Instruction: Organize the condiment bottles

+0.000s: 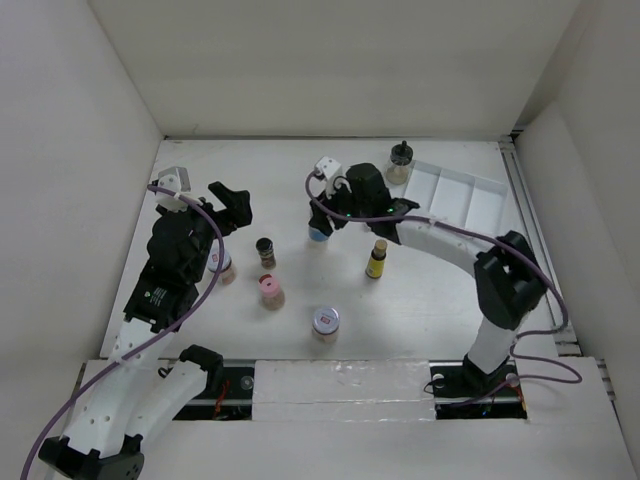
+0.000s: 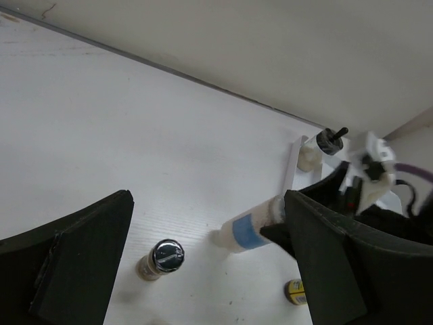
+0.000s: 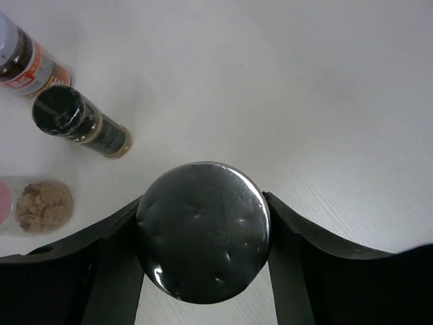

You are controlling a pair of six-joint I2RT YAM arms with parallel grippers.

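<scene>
1. The right gripper (image 3: 203, 203) is clamped on the dark-lidded bottle (image 3: 203, 233). Its black fingers (image 3: 298, 244) press both sides of the round, dimpled, shiny metal lid.
2. Left of those fingers stand a small dark bottle (image 3: 74, 118) with a glossy cap, a red-labelled bottle (image 3: 27, 64) and a clear pink-lidded jar (image 3: 40, 206) of brown crumbs.
3. The left gripper (image 1: 235, 205) is spread wide and holds nothing, over the white wood-grain table (image 1: 450, 300).
4. Beyond the right fingers a black-capped pale bottle (image 1: 399, 163) stands in the white tray (image 1: 470, 200). A slim yellow bottle (image 1: 377, 260) stands near them.
</scene>
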